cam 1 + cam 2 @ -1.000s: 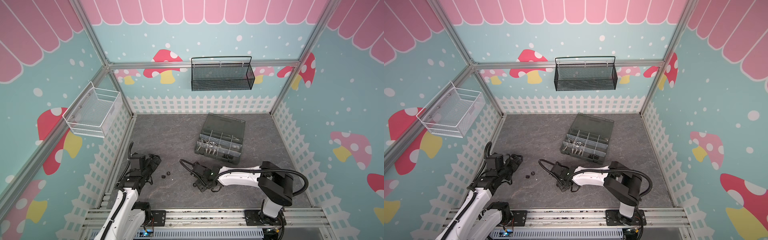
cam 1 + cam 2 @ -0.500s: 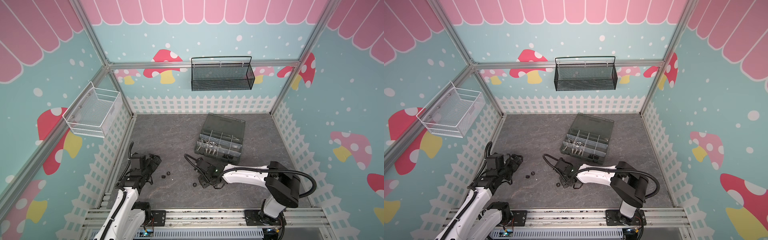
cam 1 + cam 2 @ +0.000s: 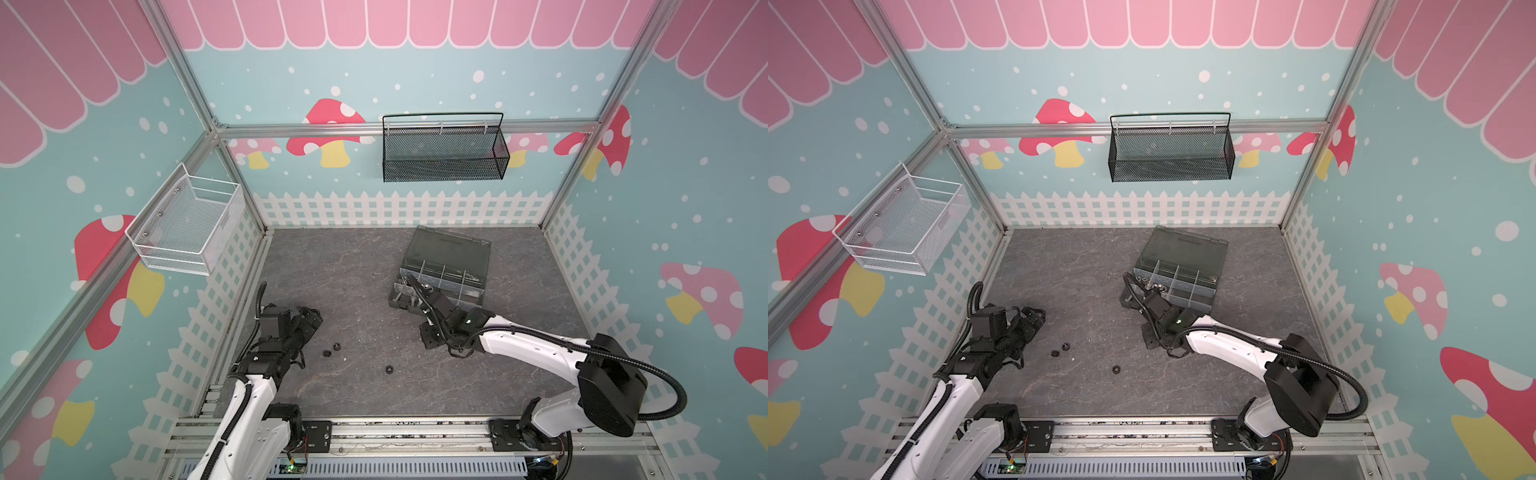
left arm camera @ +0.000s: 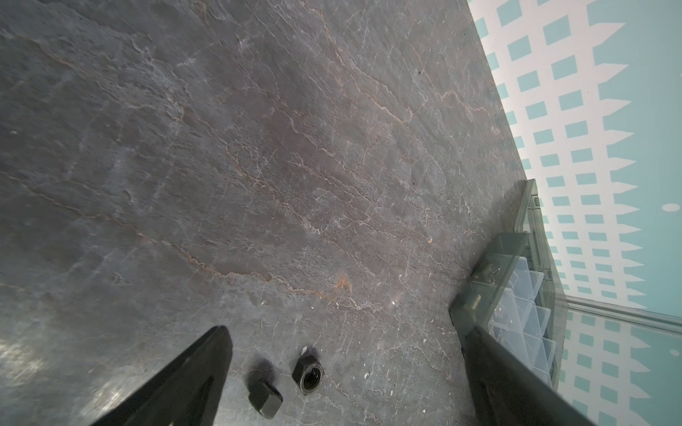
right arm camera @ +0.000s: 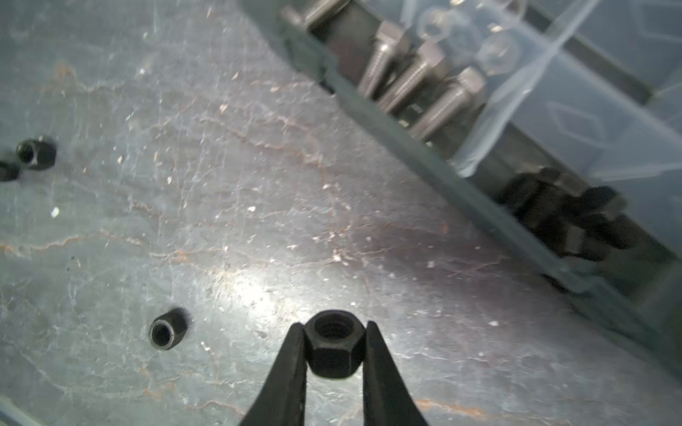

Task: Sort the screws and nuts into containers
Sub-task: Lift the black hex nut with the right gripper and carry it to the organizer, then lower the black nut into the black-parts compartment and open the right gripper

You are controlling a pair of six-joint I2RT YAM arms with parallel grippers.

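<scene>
Left wrist view: the left tool (image 4: pixel 347 333) hangs wide open and empty, two black nuts (image 4: pixel 308 374) close by it on the surface (image 4: pixel 258 147). A third loose nut (image 3: pixel 389 369) lies right of them and nearer. Further right, the right tool (image 5: pixel 334 328) is pinched shut on one black nut (image 5: pixel 332 346), seemingly lifted, just near of the organiser box (image 3: pixel 449 249). Best carry it level over the wall and release low above the compartment (image 5: pixel 564 217) already holding black nuts, not the silver screws (image 5: pixel 417 81) beside it. That view is blurred; the far compartments' contents cannot be made out.
</scene>
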